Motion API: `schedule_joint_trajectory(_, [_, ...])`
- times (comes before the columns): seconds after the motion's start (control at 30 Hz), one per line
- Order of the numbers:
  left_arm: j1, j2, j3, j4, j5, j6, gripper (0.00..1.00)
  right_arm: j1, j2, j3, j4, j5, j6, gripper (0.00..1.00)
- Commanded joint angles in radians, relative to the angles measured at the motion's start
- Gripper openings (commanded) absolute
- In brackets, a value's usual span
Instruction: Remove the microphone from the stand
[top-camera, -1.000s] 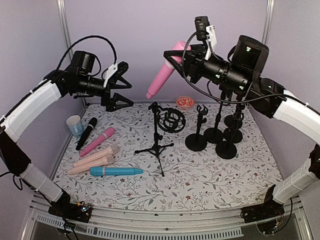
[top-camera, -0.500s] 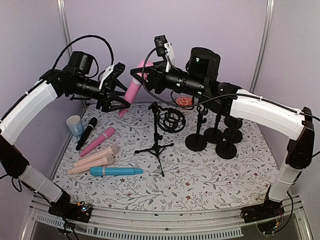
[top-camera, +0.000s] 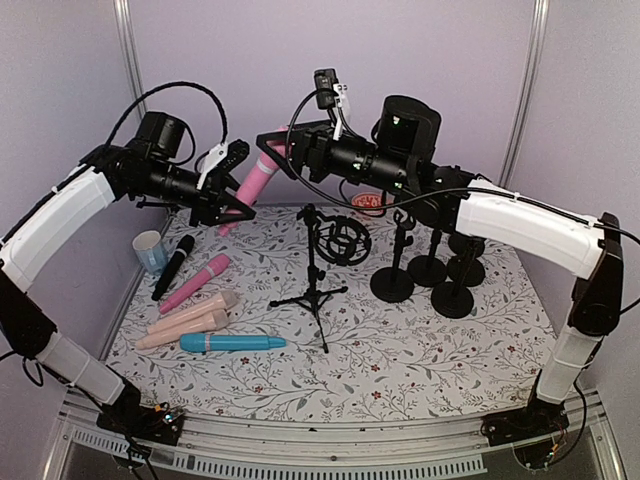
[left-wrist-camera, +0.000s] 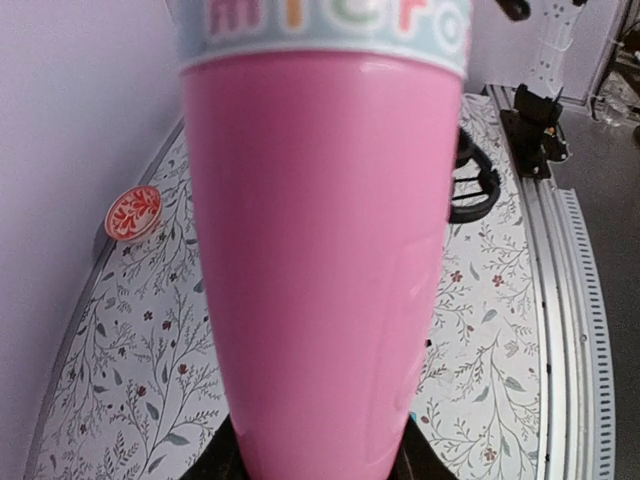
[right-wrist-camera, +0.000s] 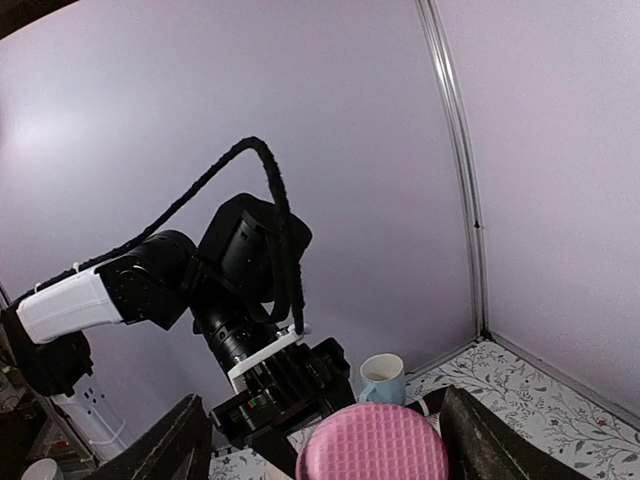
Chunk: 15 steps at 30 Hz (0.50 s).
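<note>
top external: mid-handover, our left gripper (top-camera: 240, 192) seems clamped on the pink microphone (top-camera: 258, 176), right gripper (top-camera: 280, 150) spread open; next we back the right away.

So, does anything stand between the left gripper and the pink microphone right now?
Nothing visible does. The left gripper is closed around the pink microphone at its lower body, in mid-air above the table. The right gripper stands open on either side of the microphone's head, not touching it.

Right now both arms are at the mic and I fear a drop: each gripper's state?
Left gripper: closed on the pink microphone's handle.
Right gripper: open, clear either side of its head.
</note>
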Motion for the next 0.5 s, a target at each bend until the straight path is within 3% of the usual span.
schedule_joint_trajectory(0.0, [0.083,-0.011,-0.051,0.025,-0.166,0.020,0.00,-0.029,-0.115,-0.046,0.001,0.057,0.000,0.84])
schedule_joint_trajectory(0.2, [0.224,0.030,-0.158,0.050,-0.339,0.029,0.00,-0.053,-0.257,-0.153,-0.069,0.121,-0.009,0.87])
schedule_joint_trajectory(0.47, [0.255,0.039,-0.495,0.233,-0.599,0.074,0.00,-0.059,-0.500,-0.386,-0.194,0.224,0.071,0.83])
